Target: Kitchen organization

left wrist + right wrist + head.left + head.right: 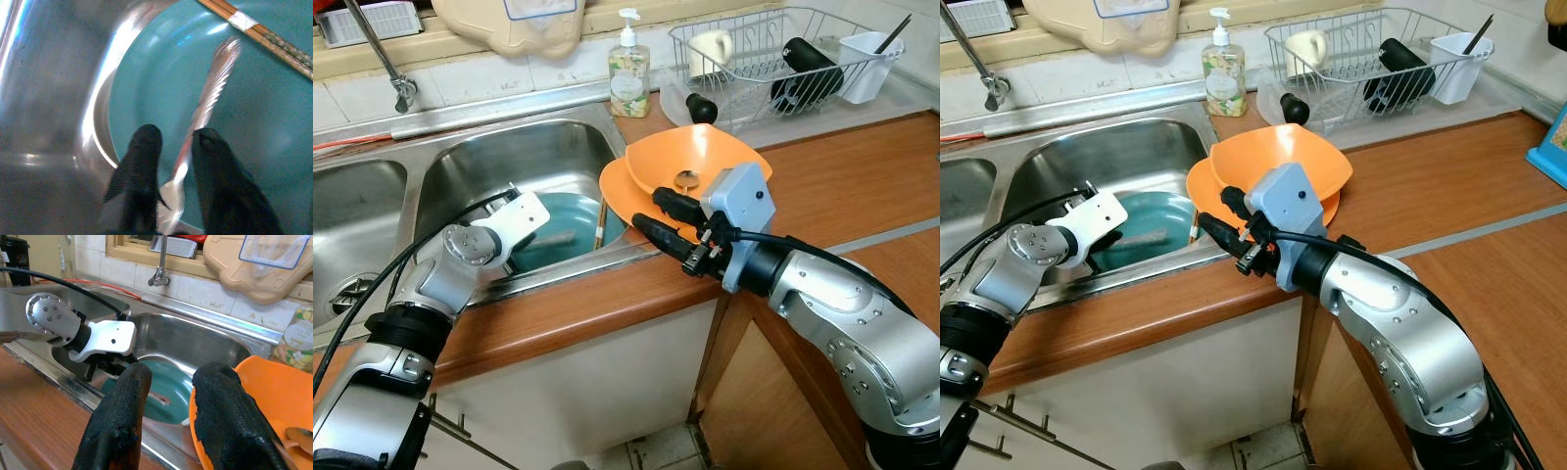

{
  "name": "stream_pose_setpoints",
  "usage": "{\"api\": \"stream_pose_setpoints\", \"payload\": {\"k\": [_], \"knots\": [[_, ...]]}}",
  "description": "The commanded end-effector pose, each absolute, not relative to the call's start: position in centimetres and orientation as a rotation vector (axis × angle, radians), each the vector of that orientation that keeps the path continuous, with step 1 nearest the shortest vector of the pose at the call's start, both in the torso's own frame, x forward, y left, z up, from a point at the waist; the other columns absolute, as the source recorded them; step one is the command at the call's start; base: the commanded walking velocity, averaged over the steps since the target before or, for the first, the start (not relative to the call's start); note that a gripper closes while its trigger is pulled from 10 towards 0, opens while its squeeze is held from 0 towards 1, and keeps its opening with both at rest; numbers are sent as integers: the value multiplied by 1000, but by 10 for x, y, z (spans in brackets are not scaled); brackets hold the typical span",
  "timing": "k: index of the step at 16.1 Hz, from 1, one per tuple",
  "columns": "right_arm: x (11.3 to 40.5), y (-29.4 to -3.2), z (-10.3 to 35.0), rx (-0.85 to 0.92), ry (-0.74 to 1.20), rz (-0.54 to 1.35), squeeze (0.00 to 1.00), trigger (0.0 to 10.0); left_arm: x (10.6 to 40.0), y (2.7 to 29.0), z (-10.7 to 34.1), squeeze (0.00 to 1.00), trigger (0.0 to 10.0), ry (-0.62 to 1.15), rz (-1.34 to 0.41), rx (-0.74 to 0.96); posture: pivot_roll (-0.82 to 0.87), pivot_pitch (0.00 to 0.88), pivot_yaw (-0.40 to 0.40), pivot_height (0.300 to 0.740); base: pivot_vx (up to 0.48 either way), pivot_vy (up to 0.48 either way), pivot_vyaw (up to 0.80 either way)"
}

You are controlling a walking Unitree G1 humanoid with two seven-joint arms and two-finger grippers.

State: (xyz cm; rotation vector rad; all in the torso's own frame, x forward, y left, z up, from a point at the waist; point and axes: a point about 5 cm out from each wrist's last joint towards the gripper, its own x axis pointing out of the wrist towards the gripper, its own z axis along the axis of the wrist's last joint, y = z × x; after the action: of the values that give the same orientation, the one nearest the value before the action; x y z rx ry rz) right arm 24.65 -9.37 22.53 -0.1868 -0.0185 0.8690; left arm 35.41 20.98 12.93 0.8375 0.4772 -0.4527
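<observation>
The left gripper (171, 147) reaches into the sink (509, 157), fingers apart around a fork (208, 98) on the teal plate (254, 122). The thin, slippery fork probably wants pinching mid-handle. The right gripper (171, 396) hovers with fingers apart beside the orange bowls (705, 157).

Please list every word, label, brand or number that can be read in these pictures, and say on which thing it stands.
No text can be read.
Soap bottle: patterned label, print too small to read.
Blue thing at the counter's edge: cut off, nothing legible.
Clear sheet on the cutting board: blank or too blurred.
</observation>
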Motion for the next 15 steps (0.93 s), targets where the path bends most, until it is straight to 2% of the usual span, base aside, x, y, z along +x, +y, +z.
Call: {"api": "stream_pose_setpoints", "payload": {"k": [1,4,5,6,7,8,9,12,14,15], "knots": [[243,-92,228,-198,-28,880,0,10000,356,210,133,1000,10000,481,-455,838,-41,0,132,740,0,0,0],[252,-101,232,-176,-57,770,0,10000,356,209,136,1000,10000,440,-443,833,-45,0,127,740,0,0,0],[261,-111,239,-93,-94,643,1000,10000,356,208,143,1000,10000,321,-402,770,-47,0,125,740,0,0,0],[262,-114,240,-82,-98,627,1000,10000,355,207,145,1000,10000,303,-391,719,-46,0,125,740,0,0,0],[262,-115,239,-85,-96,620,1000,10000,353,207,146,839,10000,283,-381,658,-47,0,124,740,0,0,0],[262,-117,238,-92,-92,607,1000,10000,350,206,149,286,10000,250,-375,601,-46,0,124,740,0,0,0],[263,-119,238,-83,-93,584,1000,10000,347,204,152,0,10000,214,-380,559,-45,0,124,740,0,0,0],[264,-121,235,-65,-94,522,1000,10000,324,194,162,0,10000,69,-464,319,-45,0,128,740,0,0,0],[263,-118,230,-69,-83,522,1000,10000,303,183,163,0,10000,21,-568,226,-40,0,133,740,0,0,0],[262,-114,227,-76,-76,539,0,10000,292,178,161,0,10000,25,-608,172,-36,0,133,740,0,0,0]]}}
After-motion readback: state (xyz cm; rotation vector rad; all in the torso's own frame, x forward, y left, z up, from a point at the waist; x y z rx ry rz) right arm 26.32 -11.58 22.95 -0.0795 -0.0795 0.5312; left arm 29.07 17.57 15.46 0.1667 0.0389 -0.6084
